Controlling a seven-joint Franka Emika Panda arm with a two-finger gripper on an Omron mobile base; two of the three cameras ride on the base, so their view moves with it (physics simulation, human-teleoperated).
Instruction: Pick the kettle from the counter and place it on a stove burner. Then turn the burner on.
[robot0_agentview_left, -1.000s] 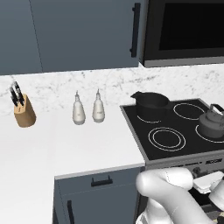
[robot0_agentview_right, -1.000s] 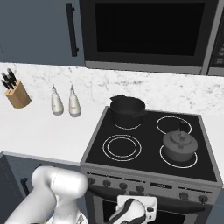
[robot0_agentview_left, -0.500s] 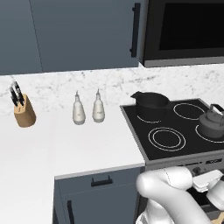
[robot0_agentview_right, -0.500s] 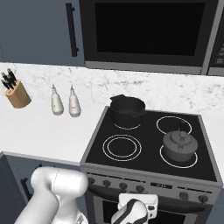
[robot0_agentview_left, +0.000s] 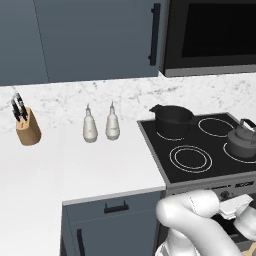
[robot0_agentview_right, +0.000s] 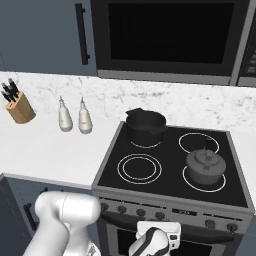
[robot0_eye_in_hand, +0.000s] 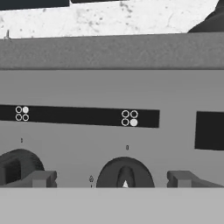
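Note:
The dark-grey kettle (robot0_agentview_right: 205, 167) (robot0_agentview_left: 243, 142) stands upright on the front right stove burner (robot0_agentview_right: 192, 183), a thin white ring on the black glass. The white counter (robot0_agentview_left: 110, 165) (robot0_agentview_right: 50, 150) lies left of the stove. My gripper (robot0_eye_in_hand: 113, 179) is low in front of the stove's grey control panel (robot0_eye_in_hand: 87, 87), well below and apart from the kettle. Its two fingertips (robot0_eye_in_hand: 43, 178) stand wide open on either side of a round dark knob (robot0_eye_in_hand: 124, 173), with nothing held. A second knob (robot0_eye_in_hand: 17, 168) shows further left on the panel.
A wider dark pot (robot0_agentview_right: 145, 124) (robot0_agentview_left: 172, 119) sits on the back left burner. Two white shakers (robot0_agentview_left: 90, 127) and a knife block (robot0_agentview_left: 26, 125) stand at the counter's back. A microwave (robot0_agentview_right: 170, 35) hangs over the stove. The front left burner ring (robot0_agentview_right: 139, 168) is bare.

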